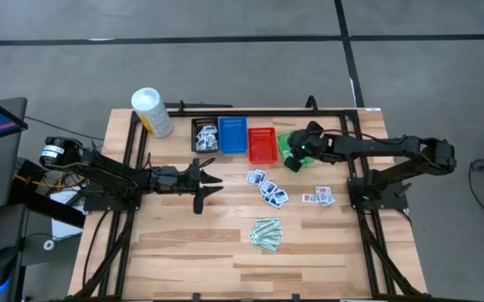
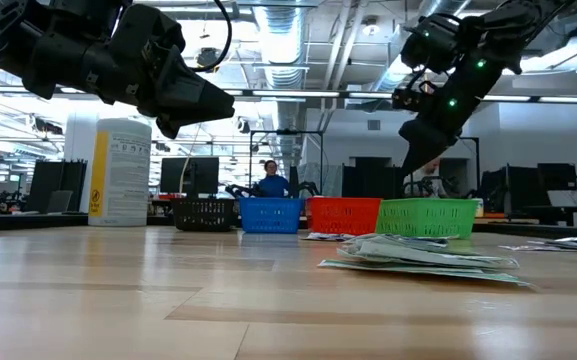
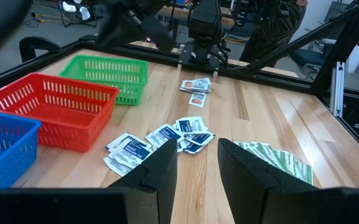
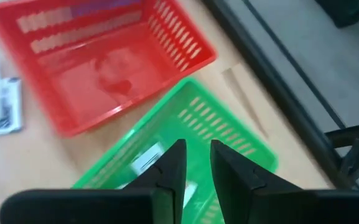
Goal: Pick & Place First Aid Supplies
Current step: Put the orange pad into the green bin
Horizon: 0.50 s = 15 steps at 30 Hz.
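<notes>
Blue-printed white packets lie in a loose heap on the table's middle. Several red-printed packets lie to their right, and pale-green strips lie nearer the front. My right gripper hangs over the green basket, slanting down, its fingers a narrow gap apart with nothing seen between them. A pale packet or strip lies on the basket's floor below. My left gripper waits open and empty left of the blue-printed packets.
A black basket holding white packets, a blue basket and a red basket stand in a row at the back, left of the green one. A white tub stands at the back left. Black frame rails edge the table.
</notes>
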Each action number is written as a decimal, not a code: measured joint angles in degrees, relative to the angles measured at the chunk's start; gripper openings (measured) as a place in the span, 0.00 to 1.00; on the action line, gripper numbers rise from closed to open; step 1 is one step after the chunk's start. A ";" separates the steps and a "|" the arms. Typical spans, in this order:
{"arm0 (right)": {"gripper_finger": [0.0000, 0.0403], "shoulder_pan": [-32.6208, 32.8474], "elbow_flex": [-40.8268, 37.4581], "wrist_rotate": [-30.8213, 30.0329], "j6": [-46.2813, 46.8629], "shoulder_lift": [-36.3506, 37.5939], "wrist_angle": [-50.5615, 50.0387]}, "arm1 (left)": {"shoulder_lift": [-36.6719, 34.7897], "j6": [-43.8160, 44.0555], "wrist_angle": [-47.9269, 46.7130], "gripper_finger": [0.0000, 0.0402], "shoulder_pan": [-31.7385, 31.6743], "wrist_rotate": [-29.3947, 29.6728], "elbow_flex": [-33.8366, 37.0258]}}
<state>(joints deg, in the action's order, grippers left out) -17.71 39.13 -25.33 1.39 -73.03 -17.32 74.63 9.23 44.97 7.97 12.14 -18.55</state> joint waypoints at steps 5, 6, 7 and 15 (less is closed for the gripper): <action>0.17 5.21 -0.07 -0.06 3.99 0.19 -4.83 | 0.00 0.00 -0.06 0.29 0.00 0.00 0.00; 0.17 6.76 -0.11 -0.10 5.23 0.79 -5.62 | 0.00 0.00 -0.12 0.29 0.00 0.00 0.00; 0.17 8.54 -0.11 -0.11 6.09 1.60 -5.92 | 0.00 0.01 -0.14 0.29 0.00 0.00 0.00; 0.17 24.10 -0.09 -0.25 5.81 12.69 -12.90 | 0.00 0.00 -0.15 0.29 0.00 0.02 0.00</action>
<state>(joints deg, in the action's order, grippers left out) 6.40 39.05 -25.58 7.20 -60.35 -30.23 74.63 9.23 44.82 7.97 12.16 -18.55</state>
